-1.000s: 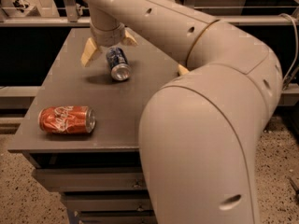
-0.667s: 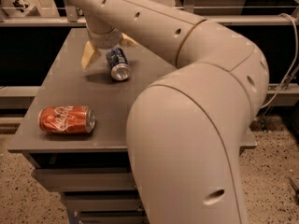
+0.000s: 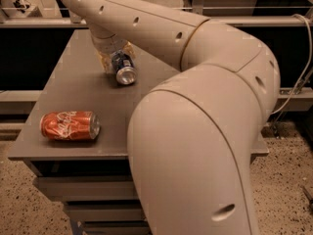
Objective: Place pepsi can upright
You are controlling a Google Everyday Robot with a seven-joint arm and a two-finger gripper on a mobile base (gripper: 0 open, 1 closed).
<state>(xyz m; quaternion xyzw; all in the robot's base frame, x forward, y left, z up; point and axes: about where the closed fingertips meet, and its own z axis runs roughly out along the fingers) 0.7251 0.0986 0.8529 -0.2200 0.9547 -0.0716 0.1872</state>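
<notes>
The pepsi can, dark blue with a silver end, lies tilted on the grey table at the back middle, its silver end facing the front. My gripper comes down from the arm above and is closing around the can, one yellowish finger on its left and the other on its right. The can still touches the table.
A red-orange cola can lies on its side near the table's front left edge. My large beige arm fills the right half of the view and hides the table's right side. Drawers sit under the table.
The gripper's fingers have drawn in around the pepsi can; the left finger moved right, toward it. The arm's bulk shifted left. The red can has not moved.
</notes>
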